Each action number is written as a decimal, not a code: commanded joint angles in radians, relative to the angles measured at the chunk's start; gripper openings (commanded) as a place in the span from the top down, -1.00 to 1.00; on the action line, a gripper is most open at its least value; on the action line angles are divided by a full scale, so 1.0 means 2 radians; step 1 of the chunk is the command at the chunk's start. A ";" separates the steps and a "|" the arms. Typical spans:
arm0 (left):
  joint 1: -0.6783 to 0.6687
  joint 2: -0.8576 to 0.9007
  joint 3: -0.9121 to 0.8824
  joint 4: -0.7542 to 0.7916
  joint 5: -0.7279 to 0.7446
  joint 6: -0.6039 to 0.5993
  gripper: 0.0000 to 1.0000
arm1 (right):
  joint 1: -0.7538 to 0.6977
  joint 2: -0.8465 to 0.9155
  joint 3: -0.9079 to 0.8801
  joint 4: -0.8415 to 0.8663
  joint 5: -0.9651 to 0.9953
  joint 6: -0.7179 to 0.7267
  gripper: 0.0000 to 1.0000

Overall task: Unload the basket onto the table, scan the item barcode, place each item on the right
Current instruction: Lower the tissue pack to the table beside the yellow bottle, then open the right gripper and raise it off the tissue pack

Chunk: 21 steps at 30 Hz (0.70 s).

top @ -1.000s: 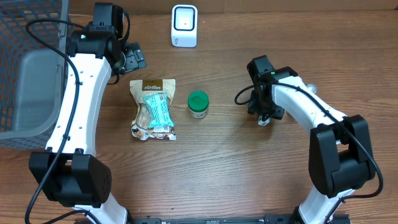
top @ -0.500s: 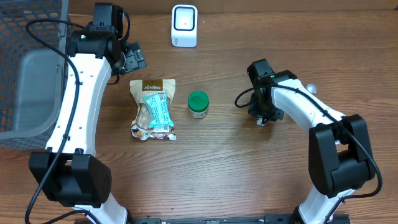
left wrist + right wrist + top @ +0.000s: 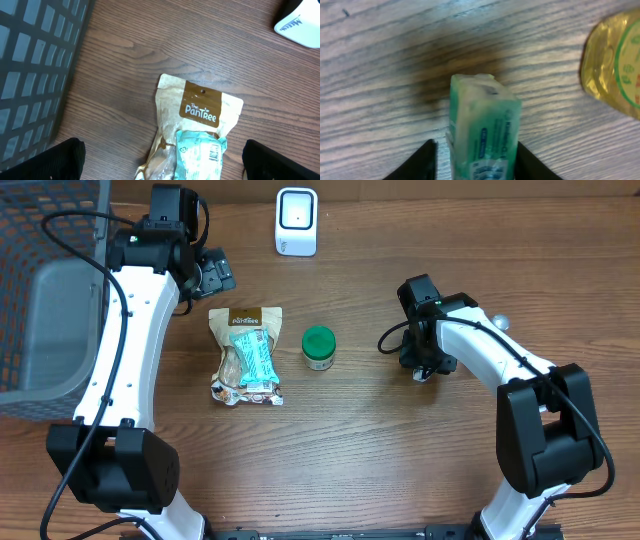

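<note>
Overhead: the left gripper sits up-left of the green-lidded jar, and the right gripper is to the jar's right. Left wrist: its fingers are spread wide and empty. Right wrist: a green packet stands between the fingers; whether it is clamped, I cannot tell.

Overhead: bright, even light from above. Brown wood-grain table sharp corner to corner; soft, short shadows under arms. White box-shaped scanner at far edge nearly blown out.

Left wrist: brown paper pouch crisp, print readable. Left pincer fingers dark, blurred at lower corners.

Right wrist: small green-and-white carton too close, soft. Dark shadow patch on table behind it. Shiny gold round object blurred, glaring.
</note>
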 commanded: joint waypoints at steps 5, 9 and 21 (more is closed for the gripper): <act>0.000 -0.006 0.006 0.001 0.000 0.006 -0.99 | -0.003 -0.011 0.005 0.007 -0.038 -0.014 0.40; 0.000 -0.006 0.006 0.001 0.000 0.006 -0.99 | 0.001 -0.011 0.005 0.016 -0.083 -0.060 0.41; 0.000 -0.006 0.006 0.001 0.000 0.006 -0.99 | 0.021 -0.011 0.004 0.024 -0.070 -0.102 0.10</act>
